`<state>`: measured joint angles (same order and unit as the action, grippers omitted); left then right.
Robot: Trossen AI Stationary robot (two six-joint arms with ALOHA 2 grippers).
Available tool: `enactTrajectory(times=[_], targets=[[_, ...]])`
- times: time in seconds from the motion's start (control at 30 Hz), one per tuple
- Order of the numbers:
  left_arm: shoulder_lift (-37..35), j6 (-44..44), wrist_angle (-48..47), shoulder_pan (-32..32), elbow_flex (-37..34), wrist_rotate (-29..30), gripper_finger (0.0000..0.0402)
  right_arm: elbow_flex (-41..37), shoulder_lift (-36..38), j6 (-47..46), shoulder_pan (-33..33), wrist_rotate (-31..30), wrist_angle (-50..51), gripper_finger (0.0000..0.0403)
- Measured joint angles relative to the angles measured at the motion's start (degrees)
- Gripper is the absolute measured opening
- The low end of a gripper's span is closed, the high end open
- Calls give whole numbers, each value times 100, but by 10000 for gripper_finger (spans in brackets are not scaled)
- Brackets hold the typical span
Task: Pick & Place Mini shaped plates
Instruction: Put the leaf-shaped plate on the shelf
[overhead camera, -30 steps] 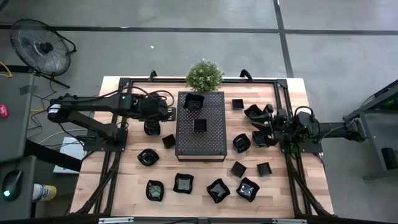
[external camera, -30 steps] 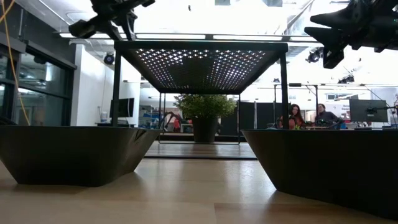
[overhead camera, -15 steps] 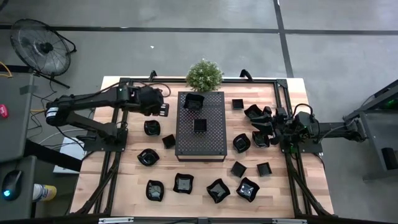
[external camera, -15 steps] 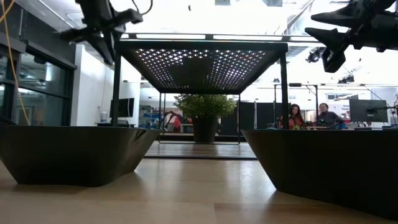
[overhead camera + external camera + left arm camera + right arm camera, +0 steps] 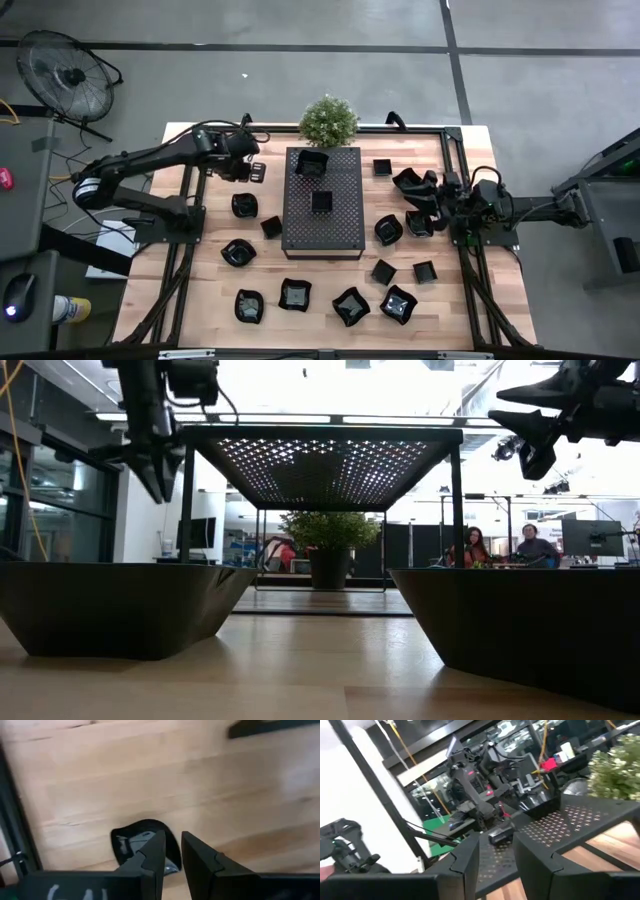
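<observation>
Several small glossy black plates lie on the wooden table around a black perforated tray (image 5: 340, 230). Two more plates (image 5: 313, 162) (image 5: 321, 201) sit on the tray. My left gripper (image 5: 252, 168) hangs above the table left of the tray, pointing down, with a narrow gap between its fingers and nothing in them. A plate (image 5: 137, 842) lies on the table below it, and it also shows in the high view (image 5: 243, 205). My right gripper (image 5: 425, 198) is open and empty, held level above the plates (image 5: 408, 180) (image 5: 418, 222) at the table's right, pointing toward the tray.
A potted plant (image 5: 328, 120) stands at the tray's far end. A black frame (image 5: 455, 150) runs round the table's edges. Two plates (image 5: 120, 610) (image 5: 520, 625) fill the low view's foreground. People sit in the room behind (image 5: 520, 545). A fan (image 5: 65, 75) stands off the table.
My left gripper has moved a little toward the table's far left, away from the tray's side, and has tipped until its fingers point almost straight down.
</observation>
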<state>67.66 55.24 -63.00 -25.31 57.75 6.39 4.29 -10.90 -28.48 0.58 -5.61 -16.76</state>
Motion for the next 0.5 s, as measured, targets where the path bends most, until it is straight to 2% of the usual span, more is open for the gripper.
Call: enactTrajectory(times=[0.2, 0.5], targets=[[0, 511, 50, -136, -564, -313, 60, 0, -2, -140, 0, -162, 96, 114], [0, 1479, 132, -130, -1384, -390, 60, 0, -2, -154, 1, -178, 153, 114]])
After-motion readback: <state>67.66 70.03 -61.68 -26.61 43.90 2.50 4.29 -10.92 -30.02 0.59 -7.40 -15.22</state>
